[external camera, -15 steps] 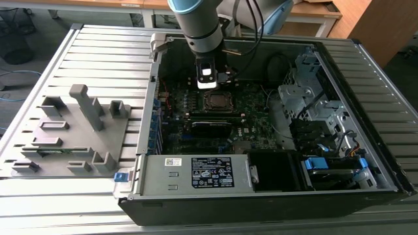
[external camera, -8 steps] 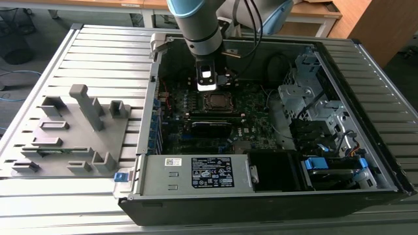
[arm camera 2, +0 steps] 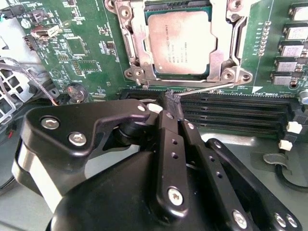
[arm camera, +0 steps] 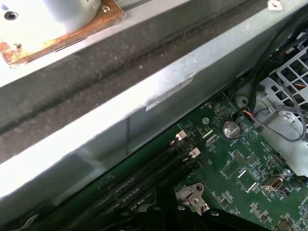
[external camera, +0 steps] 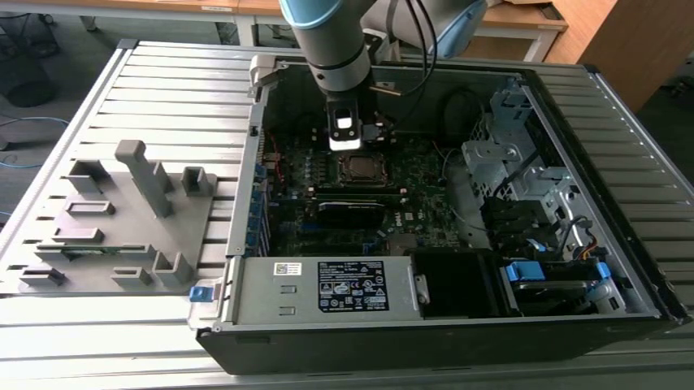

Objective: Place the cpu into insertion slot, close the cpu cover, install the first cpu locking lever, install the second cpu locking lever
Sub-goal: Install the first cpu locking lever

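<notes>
A ribbed grey metal worktable (external camera: 65, 122) fills the room's centre, wooden desks (external camera: 521, 20) and possibly a cabinet (external camera: 635, 49) behind.

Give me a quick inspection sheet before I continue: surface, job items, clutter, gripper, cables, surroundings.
Surface: slatted metal table carrying the open computer case.
Job's things: cpu lies in the insertion slot; cpu cover is down around it; a thin locking lever runs along the socket's edge.
Clutter: grey fixture tray on the exterior view's left.
Grippers: gripper shut, fingertips at the lever.
Cables: black cables inside the case; thin wires by the drive cage.
Surroundings: wooden desks behind the table.
</notes>
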You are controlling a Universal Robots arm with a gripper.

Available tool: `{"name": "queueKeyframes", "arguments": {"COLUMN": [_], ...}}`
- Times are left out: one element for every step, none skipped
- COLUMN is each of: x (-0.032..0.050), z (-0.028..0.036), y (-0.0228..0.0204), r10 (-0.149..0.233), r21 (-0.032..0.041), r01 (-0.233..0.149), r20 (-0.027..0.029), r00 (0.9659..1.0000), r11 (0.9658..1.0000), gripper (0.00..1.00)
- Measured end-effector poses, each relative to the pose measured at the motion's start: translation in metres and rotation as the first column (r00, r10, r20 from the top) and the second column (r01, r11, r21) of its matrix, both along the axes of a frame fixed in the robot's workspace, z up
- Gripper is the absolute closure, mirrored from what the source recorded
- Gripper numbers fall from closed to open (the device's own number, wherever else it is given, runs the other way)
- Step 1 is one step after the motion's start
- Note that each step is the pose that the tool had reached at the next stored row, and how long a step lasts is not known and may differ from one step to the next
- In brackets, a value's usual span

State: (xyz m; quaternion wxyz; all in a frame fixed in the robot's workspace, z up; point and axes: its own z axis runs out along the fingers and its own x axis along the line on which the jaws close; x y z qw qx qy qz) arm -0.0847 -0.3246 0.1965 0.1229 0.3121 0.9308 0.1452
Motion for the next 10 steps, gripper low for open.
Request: {"name": "queueKeyframes", "arguments": {"x": [0.0000,0.0000,0.0000,0.0000,0.0000,0.0000,0.0001,0.0003,0.0008,0.0012], "z": [0.0000,-0.0002,-0.0005,-0.0006,-0.0007,-0.0007,-0.0008,-0.0013,-0.0017,-0.0021], "y": [0.0002,0.0004,0.0006,0.0009,0.0010,0.0011,0.0011,0.0012,0.0012,0.0012], "r10": [0.000,0.000,0.000,0.000,0.000,0.000,0.000,0.000,0.000,0.000], "r21": [0.0000,0.0002,0.0002,0.0001,0.0000,0.0000,-0.0002,-0.0009,-0.0028,-0.0051], "r01": [0.000,0.000,0.000,0.000,0.000,0.000,0.000,0.000,0.000,0.000], "r20": [0.0000,0.0001,0.0002,0.0001,0.0000,0.0000,-0.0002,0.0000,0.0000,0.0000], "r00": [1.0000,1.0000,1.0000,1.0000,1.0000,1.0000,1.0000,1.0000,1.0000,1.0000], "r11": [1.0000,1.0000,1.0000,1.0000,1.0000,1.0000,1.0000,1.0000,1.0000,1.0000], "gripper": [0.90,0.90,0.90,0.90,0.90,0.90,0.90,0.90,0.90,0.90]}}
